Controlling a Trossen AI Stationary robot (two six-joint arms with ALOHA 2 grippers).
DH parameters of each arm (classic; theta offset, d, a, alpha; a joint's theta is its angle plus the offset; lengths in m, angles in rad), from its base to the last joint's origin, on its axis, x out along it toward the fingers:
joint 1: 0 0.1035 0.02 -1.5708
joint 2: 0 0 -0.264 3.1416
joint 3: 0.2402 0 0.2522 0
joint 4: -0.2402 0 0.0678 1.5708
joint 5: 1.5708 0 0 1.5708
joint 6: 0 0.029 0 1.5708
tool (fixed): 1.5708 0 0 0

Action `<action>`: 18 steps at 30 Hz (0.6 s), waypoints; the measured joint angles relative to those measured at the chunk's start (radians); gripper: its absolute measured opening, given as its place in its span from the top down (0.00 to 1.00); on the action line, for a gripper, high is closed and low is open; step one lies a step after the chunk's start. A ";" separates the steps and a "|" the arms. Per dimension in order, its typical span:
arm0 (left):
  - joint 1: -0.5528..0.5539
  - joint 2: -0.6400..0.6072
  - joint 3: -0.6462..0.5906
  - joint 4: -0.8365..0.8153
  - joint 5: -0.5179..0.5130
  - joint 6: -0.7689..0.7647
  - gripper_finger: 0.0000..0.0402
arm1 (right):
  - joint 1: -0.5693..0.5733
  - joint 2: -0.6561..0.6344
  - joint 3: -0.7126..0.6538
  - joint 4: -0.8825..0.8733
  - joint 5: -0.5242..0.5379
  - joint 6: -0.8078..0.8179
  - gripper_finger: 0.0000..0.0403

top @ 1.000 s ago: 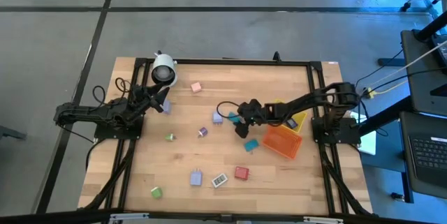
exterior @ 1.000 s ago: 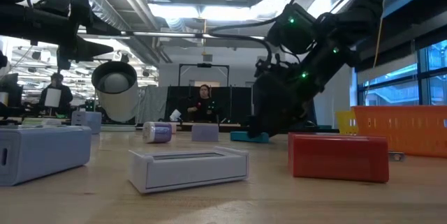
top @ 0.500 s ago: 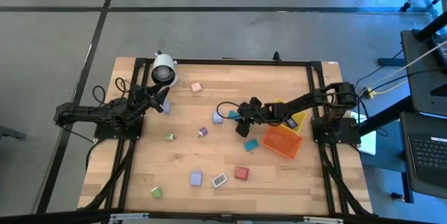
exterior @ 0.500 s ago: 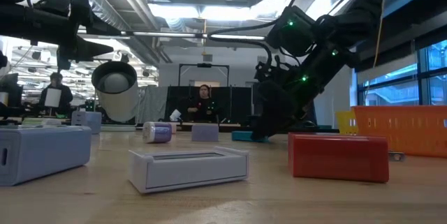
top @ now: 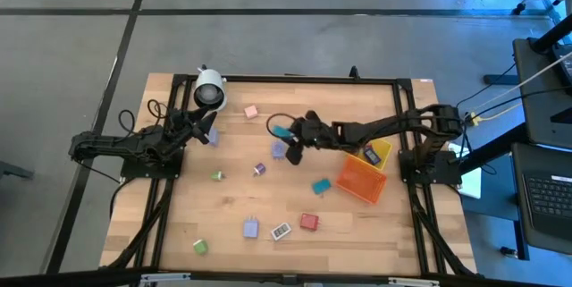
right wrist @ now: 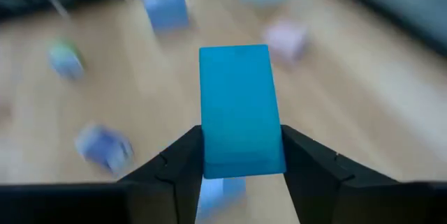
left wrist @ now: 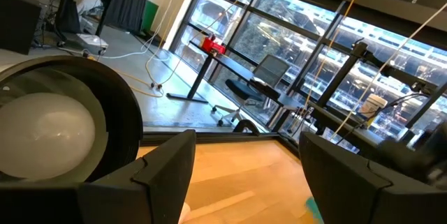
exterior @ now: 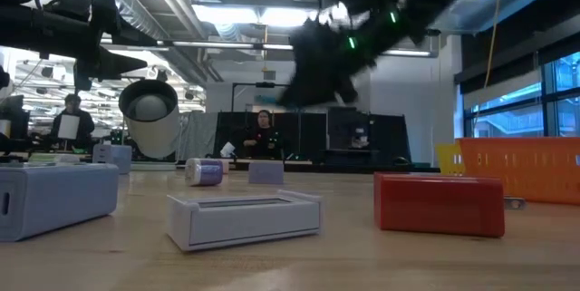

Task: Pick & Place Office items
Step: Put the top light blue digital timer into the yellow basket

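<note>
My right gripper (top: 290, 133) hangs above the middle of the table, shut on a teal-blue block (right wrist: 241, 109). It also shows in its wrist view (right wrist: 242, 172) and, blurred, high in the low view (exterior: 313, 55). Other office items lie flat on the wood: a lavender block (top: 280, 150), a teal piece (top: 321, 185), a purple piece (top: 259, 169), a pink block (top: 251, 111), a red block (top: 309, 222) and a white piece (top: 281, 231). My left gripper (top: 203, 130) waits open at the table's left, beside the white cylinder (top: 209, 89). My right gripper pinches the teal-blue block between its two fingers, by the two long sides at the end nearest the wrist (right wrist: 209, 158). The fingers come from the table's right, slanting down. The block sticks out past the fingertips along them and is lifted clear of the table.
An orange bin (top: 361, 181) and a yellow bin (top: 377, 152) stand at the right, under my right arm. More small pieces lie toward the near edge: lavender (top: 251, 227), green (top: 200, 246) and green (top: 217, 176). A dark frame (top: 308, 79) borders the table.
My right gripper has risen and gone toward the table's left and far side. The teal-blue block that lay on the wood by the fingers has come up with it, clear of the table. The other pieces have stayed where they were.
</note>
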 joint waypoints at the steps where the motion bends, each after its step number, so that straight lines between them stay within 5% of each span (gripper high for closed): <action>1: 0.000 0.000 0.000 0.000 0.000 0.000 0.37 | -0.001 -0.011 0.027 0.002 0.001 -0.023 0.59; 8: 0.000 0.000 0.000 0.000 0.000 0.000 0.37 | -0.005 -0.063 0.166 0.003 0.097 -0.124 0.60; 18: 0.000 0.000 0.000 0.000 0.000 0.000 0.37 | -0.004 -0.153 0.189 0.006 0.135 -0.128 0.60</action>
